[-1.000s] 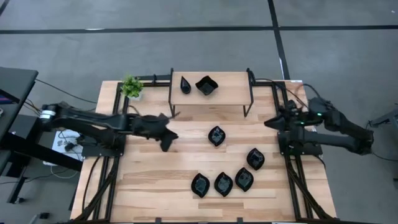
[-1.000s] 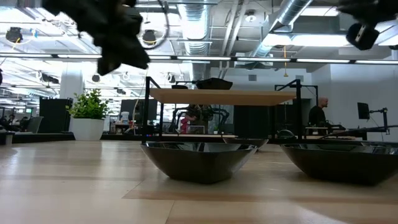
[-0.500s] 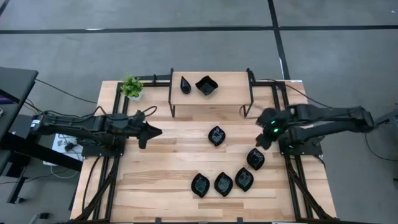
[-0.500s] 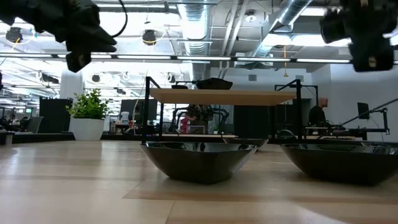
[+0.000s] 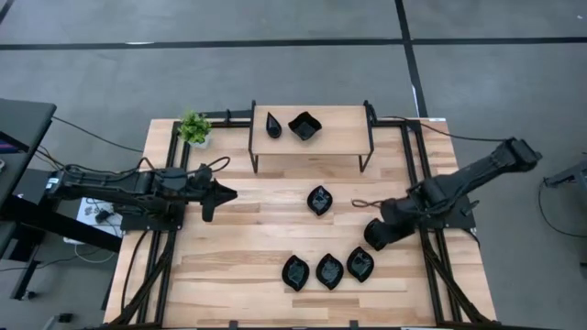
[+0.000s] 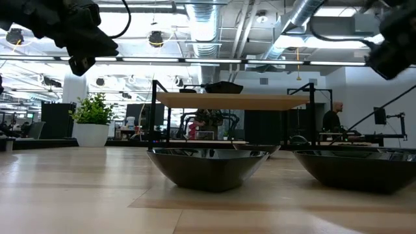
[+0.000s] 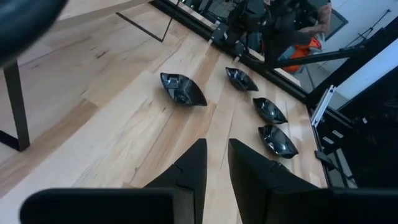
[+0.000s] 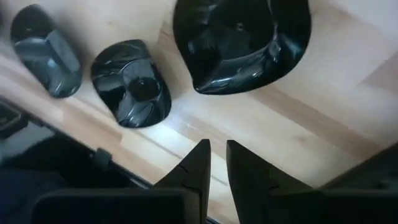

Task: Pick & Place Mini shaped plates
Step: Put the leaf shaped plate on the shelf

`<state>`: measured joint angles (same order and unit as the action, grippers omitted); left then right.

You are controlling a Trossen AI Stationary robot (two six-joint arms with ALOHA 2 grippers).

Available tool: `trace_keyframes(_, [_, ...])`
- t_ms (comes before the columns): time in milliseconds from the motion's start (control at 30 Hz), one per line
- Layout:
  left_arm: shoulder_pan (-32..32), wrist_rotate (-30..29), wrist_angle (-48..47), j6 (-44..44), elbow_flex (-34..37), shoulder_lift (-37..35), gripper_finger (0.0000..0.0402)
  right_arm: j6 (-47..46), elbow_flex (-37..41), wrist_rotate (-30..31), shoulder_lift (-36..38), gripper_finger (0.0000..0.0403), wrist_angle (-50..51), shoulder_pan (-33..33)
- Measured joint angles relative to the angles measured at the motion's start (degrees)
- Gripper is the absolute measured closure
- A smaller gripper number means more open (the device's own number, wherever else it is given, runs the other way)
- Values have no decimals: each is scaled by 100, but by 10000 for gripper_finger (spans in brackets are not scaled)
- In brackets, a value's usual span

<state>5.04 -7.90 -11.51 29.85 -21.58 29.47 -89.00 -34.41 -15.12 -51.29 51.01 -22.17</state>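
- Mini shaped plates [image 5: 329,270], glossy black leaf-like dishes, lie mostly near the table's [image 5: 229,275] front edge.
- Left gripper [image 5: 209,195] waits near the left edge, fingers nearly closed, empty.
- Right gripper [image 5: 376,235], fingers nearly closed and empty, hovers over one plate [image 8: 242,40]; descending so narrow, it could knock the slick dish aside.

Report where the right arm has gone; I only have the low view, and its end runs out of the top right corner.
Observer: The right gripper hangs over a leaf-shaped plate near the table's right edge, jaws close together, nothing held.
Operator: Count the plates on the shelf.
Observer: Two: a teardrop plate beside a wavy square plate.
Operator: Place the left arm.
Observer: The left gripper is above bare wood on the table's left side, empty, apart from every plate.
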Motion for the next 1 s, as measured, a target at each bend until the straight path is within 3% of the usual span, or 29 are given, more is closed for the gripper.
trace_keyframes(200, [0,0,1,-1,0,1,335,-1912,515,909,-4,355,-313,-783])
trace_keyframes(333, [0,0,8,0,0,2,335,-2623,642,1572,-2,350,-349,-1102])
trace_keyframes(733, [0,2,86,37,-6,2,335,-3740,819,1948,-14,303,-268,-1596])
trace_keyframes(1000, [0,4,129,39,-7,3,335,-4099,819,2136,-250,299,-410,-1679])
